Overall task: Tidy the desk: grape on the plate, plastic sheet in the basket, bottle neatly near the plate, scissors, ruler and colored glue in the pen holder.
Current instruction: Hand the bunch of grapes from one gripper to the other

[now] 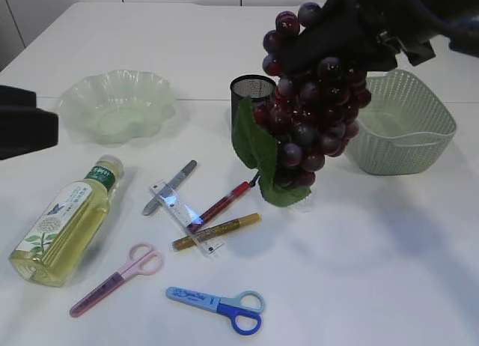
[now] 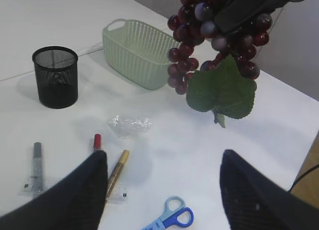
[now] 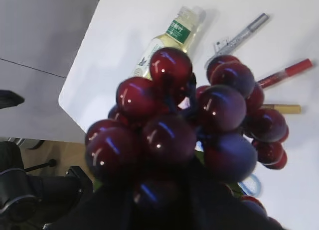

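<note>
Your right gripper (image 1: 329, 43) is clenched on the grape bunch (image 1: 310, 114), gripping it near the top, and the whole cluster hangs in the air with its green leaf (image 1: 258, 147) dangling below. In the exterior view it hangs in front of the black mesh pen holder (image 1: 249, 87) and the pale green basket (image 1: 408, 125), clear of the table (image 1: 389, 249).

Your left gripper (image 2: 162, 190) stands wide and released, nothing between its fingers (image 2: 84, 190); in the exterior view only a dark part of that arm shows at the left edge.

The scalloped green plate (image 1: 116, 102) sits at the back left with nothing on it. The bottle (image 1: 67, 222) of yellow liquid lies on its side at the front left, cap pointing toward the plate.

Mid-table you have a loose cluster: the clear ruler (image 1: 183, 215), with a grey glue pen (image 1: 171, 185), a red one (image 1: 221, 205) and a gold one (image 1: 217, 231) lying around and across it. The pink scissors (image 1: 120, 277) and blue scissors (image 1: 221, 307) lie nearer the front edge, apart from each other.

From the left wrist view, the crumpled plastic sheet (image 2: 129, 125) rests on the table between the pen holder and the basket, a little toward you, touching neither.
</note>
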Motion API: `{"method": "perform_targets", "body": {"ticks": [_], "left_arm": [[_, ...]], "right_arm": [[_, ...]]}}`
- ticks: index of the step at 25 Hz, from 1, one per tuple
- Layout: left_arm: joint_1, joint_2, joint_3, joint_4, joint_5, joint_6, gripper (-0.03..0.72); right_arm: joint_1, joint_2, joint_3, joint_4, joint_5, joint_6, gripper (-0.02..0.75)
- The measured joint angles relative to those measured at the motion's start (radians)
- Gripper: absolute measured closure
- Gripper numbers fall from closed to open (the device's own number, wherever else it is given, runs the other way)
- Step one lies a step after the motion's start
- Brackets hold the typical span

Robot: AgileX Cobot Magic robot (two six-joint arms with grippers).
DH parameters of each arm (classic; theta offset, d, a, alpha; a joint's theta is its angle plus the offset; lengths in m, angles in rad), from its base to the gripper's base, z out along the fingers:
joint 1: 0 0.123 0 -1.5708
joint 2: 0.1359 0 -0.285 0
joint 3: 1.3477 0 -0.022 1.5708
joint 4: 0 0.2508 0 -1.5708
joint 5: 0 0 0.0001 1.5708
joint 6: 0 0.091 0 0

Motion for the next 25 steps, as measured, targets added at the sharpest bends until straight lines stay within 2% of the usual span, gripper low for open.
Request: {"method": "perform_targets", "body": {"ticks": [5,13,20,25], "left_arm": [[-0.034,0.17,-0.094,-0.009,0.047,0.052,0.172],[-0.239,0.394,-0.279,-0.018,0.045,0.098,0.156],[-0.343,0.494,-0.408,-0.057,0.001,0.099,0.097],[-0.403,0.525,-0.435,-0.118,-0.04,0.099,0.087]], "right_arm": [[0.0,0.0,0.0,0.077,0.0,-0.091,0.565],[0.0,0.0,0.0,0.2,-0.006,-0.234,0.565],[0.0,0.0,0.0,0.211,-0.016,-0.29,0.565],[0.0,0.0,0.0,0.211,-0.027,-0.308,0.565]]}}
